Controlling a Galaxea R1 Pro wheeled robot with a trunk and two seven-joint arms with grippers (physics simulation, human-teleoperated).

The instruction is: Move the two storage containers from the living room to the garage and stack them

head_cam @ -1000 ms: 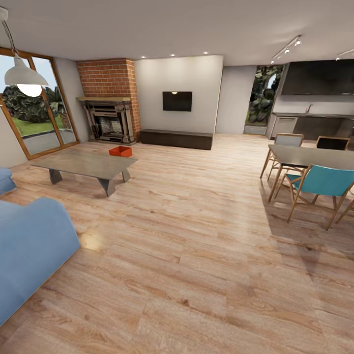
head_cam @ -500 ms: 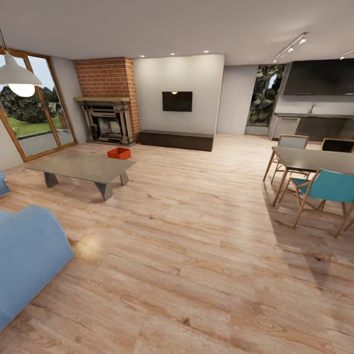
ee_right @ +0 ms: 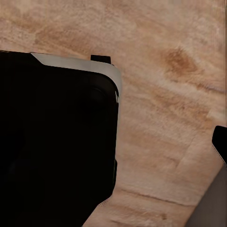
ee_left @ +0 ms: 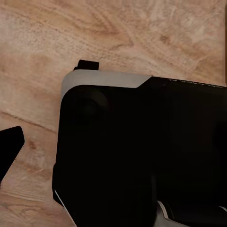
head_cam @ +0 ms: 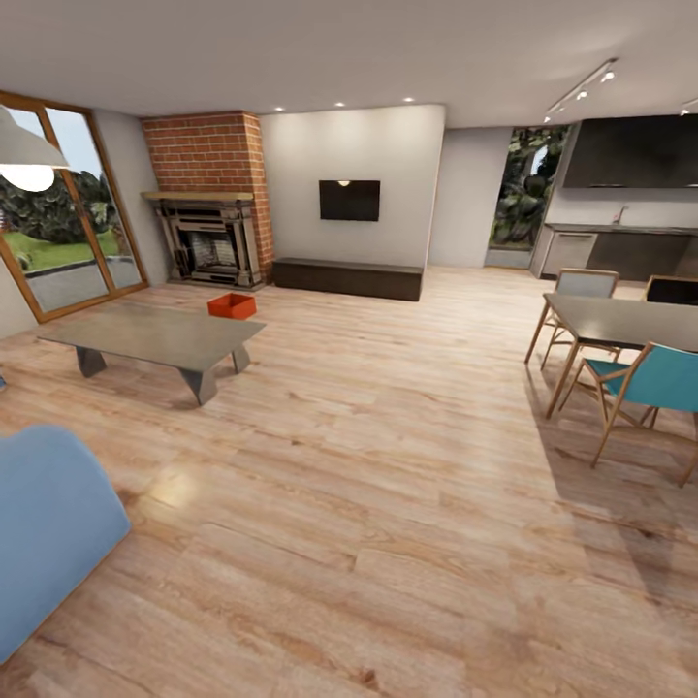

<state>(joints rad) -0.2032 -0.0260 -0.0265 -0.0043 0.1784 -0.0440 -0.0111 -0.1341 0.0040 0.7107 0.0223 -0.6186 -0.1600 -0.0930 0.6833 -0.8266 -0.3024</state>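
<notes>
Barely begun: one orange bin (head_cam: 231, 306) sits on the living-room wood floor (head_cam: 388, 465) beyond the coffee table (head_cam: 155, 334), near the fireplace (head_cam: 208, 247), unlifted; whether either end effector is apart or together, I cannot tell.

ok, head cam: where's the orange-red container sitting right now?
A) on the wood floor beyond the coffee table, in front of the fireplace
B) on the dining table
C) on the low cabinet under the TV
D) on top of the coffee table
A: the orange-red storage container rests on the wood plank floor just past the far edge of the coffee table, in front of the brick fireplace.
</notes>
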